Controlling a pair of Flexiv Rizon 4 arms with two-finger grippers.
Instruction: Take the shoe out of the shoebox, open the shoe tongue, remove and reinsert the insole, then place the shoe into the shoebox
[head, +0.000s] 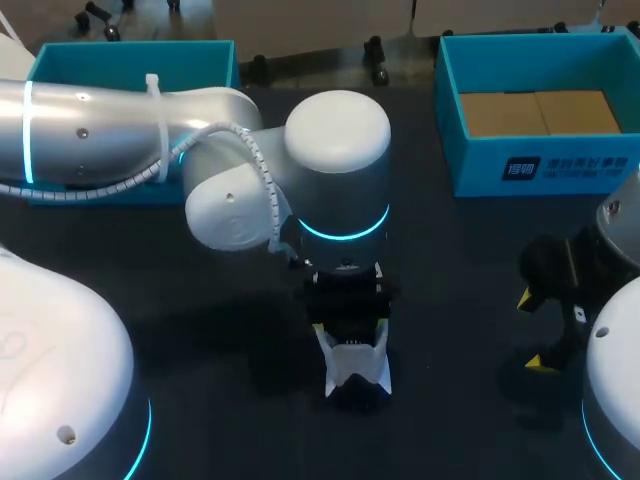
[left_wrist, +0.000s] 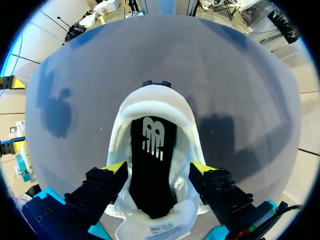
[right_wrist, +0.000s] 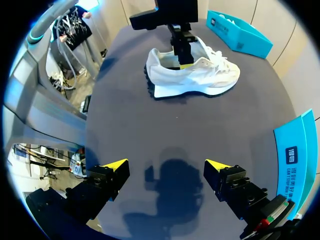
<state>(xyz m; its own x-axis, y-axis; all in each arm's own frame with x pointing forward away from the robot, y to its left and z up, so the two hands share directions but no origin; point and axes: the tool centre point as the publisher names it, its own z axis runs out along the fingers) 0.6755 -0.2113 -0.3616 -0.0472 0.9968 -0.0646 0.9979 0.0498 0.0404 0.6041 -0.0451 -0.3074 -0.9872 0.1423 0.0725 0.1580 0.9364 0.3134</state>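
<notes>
Straddling the shoe (head: 352, 372) at 6 o'clock on the dark table (head: 450, 260), left gripper (head: 349, 326) is standing spread; right gripper (head: 534, 330) is hovering spread at 4 o'clock.

This is a robotics lab. Two heavy silver-and-white robot arms, the left arm (head: 100, 130) and the right arm (head: 612, 235), stand over a plain dark counter (head: 470, 260), and glowing cyan bands ring their joints. A spiral-wrapped cable (head: 262, 180) runs along the left arm, held down by a white cable tie (head: 155, 105). The counter carries test props rather than household clutter: a white shoe (right_wrist: 192, 75), a far-left shoebox (head: 130, 60) and a far-right shoebox (head: 540, 170), both teal.
</notes>
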